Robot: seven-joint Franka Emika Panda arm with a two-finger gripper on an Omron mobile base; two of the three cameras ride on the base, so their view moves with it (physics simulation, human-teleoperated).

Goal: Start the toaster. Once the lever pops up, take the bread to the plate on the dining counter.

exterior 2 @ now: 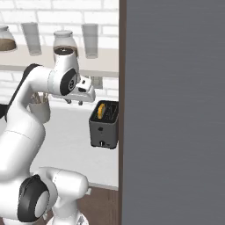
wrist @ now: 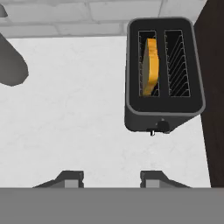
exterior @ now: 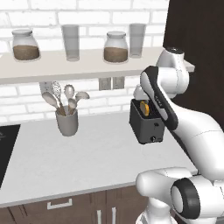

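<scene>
The dark toaster (exterior: 146, 127) (exterior 2: 104, 129) (wrist: 162, 108) stands on the pale worktop against a dark side panel. The golden bread (exterior: 145, 107) (exterior 2: 101, 110) (wrist: 150, 68) stands upright in its left slot, in the hand view; the other slot is empty. A small lever and dark knob (wrist: 157, 128) sit on the narrow face turned toward me. My gripper (exterior 2: 74, 103) (wrist: 112, 178) hovers above the worktop, up and to the left of the toaster, open with nothing between its fingers. The plate and the dining counter are out of view.
A grey utensil holder (exterior: 67, 120) with spoons stands left of the toaster. A shelf (exterior: 87, 65) above carries jars and glasses. A tall dark panel (exterior 2: 176, 110) (wrist: 214, 87) walls off the toaster's right side. A black cooktop (exterior: 6, 148) lies far left.
</scene>
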